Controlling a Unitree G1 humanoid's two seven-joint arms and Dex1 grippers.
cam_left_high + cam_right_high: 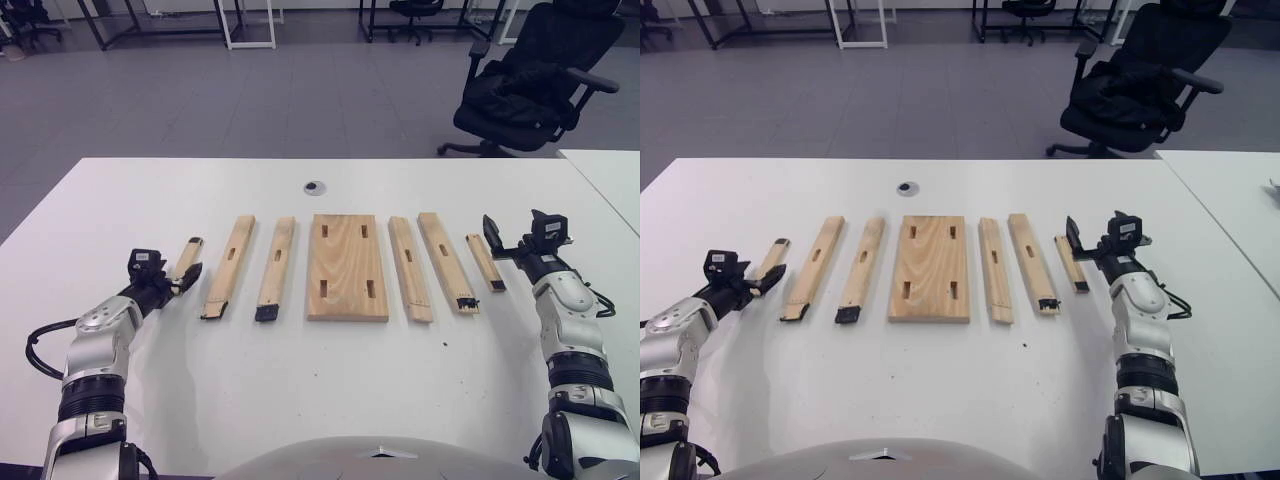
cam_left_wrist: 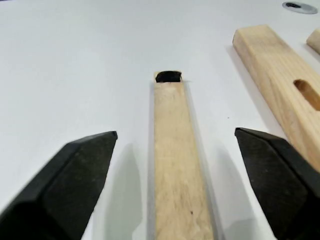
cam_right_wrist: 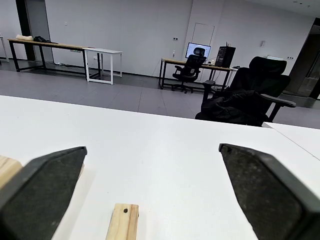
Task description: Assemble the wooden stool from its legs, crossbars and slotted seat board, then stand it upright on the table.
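The left tool [image 2: 175, 134] gapes wide astride the short crossbar [image 2: 175, 195], which lies flat at the left end of the desk [image 1: 320, 400]; closing off-centre could skid the thin piece sideways toward the neighbouring leg [image 2: 280, 85] instead of gripping it.

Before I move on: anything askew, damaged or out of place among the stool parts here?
Nothing stands out. The seat board lies flat mid-table with three wooden pieces on each side, apart and only slightly fanned. The left gripper is open astride the leftmost crossbar. A few tiny dark specks sit on the table.
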